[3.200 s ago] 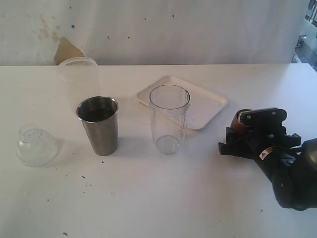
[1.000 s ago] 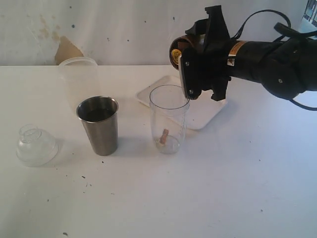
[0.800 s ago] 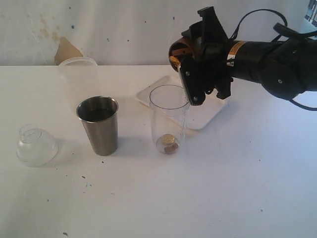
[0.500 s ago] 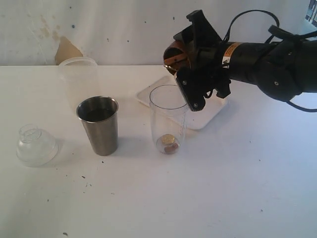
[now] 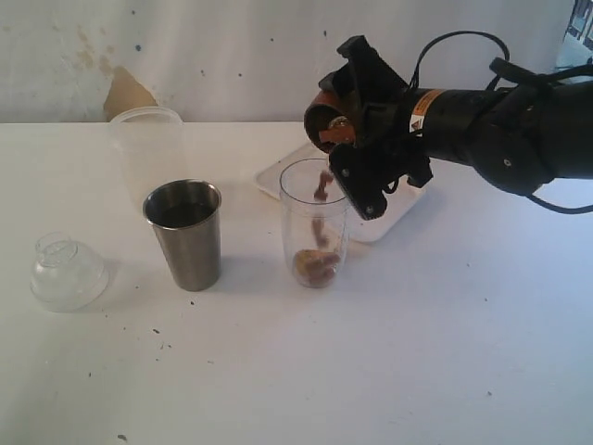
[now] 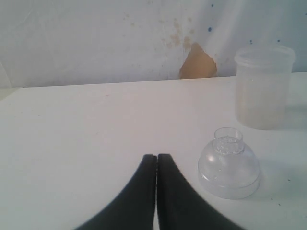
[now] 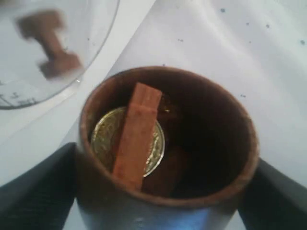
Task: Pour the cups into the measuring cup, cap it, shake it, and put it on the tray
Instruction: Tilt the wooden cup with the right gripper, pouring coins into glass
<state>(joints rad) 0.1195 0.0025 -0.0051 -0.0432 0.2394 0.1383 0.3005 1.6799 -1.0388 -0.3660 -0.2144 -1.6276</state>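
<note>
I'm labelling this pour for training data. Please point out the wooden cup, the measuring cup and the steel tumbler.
wooden cup (image 7: 208, 143): right wrist view, on its dark inner wall.
measuring cup (image 5: 301, 218): exterior view, halfway up its clear side wall.
steel tumbler (image 5: 188, 246): exterior view, middle of its outer wall.

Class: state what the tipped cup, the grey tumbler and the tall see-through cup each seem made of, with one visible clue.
The tipped cup: probably wood, matte reddish-brown, thick rim. The grey tumbler: likely steel, shiny with reflections. The tall see-through cup: clear plastic or glass; contents show through its wall.
</note>
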